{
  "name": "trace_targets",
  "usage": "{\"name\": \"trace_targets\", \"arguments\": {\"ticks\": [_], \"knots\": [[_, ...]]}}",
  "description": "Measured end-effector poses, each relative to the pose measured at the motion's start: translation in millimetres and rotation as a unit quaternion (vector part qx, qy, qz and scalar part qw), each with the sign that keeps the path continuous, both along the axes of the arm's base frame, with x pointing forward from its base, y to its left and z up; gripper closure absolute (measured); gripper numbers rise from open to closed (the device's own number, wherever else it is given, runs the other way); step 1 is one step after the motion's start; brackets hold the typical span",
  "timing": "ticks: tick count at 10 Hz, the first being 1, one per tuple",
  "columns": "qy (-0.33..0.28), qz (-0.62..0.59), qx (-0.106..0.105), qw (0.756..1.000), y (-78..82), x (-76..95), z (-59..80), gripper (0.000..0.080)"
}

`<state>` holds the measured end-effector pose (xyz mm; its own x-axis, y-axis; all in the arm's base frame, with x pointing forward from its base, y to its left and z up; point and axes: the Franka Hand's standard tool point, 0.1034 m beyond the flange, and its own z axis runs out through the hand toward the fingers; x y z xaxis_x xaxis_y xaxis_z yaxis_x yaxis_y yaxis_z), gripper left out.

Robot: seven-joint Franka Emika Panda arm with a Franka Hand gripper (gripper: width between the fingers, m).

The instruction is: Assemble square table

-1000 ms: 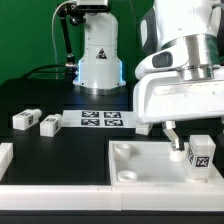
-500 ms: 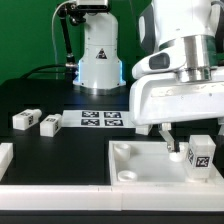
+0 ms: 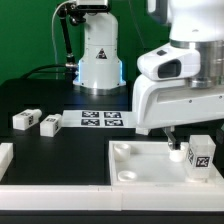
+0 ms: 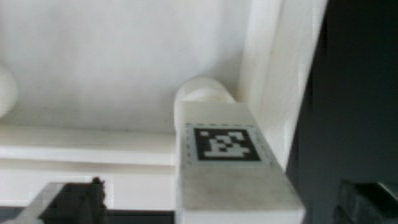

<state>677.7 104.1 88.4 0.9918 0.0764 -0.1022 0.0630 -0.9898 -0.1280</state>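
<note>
The square table's white slab lies at the front of the exterior view's right, with a round socket at its near corner. A white tag-marked leg block stands upright on the slab's right side. My gripper hangs over it, one finger showing to the left of the leg. In the wrist view the leg stands on the slab beside the raised rim. It is between the fingers of my gripper, with a gap on each side. The gripper is open.
Two more leg blocks lie on the black table at the exterior view's left. The marker board lies behind the slab, in front of the arm's base. A white border bar end shows at the left edge.
The arm's upper wrist has shifted and the hand has turned. The leg block and slab have not moved.
</note>
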Motion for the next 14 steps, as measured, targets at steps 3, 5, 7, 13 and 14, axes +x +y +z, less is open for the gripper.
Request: {"name": "trace_targets", "arguments": {"ticks": [3,5,7,13,14], "knots": [[0.004,-0.007,-0.002,1.0,7.3,5.4,-4.5,0.0151],[0.005,-0.013,-0.003,1.0,6.8,5.4,-4.9,0.0284],[0.011,-0.066,-0.01,0.998,4.7,5.6,-5.2,0.0491],[0.024,-0.415,-0.013,0.91,-7.9,-1.2,-9.0,0.0504],[0.036,-0.469,-0.01,0.882,-6.5,-1.2,-9.0,0.0505]]}}
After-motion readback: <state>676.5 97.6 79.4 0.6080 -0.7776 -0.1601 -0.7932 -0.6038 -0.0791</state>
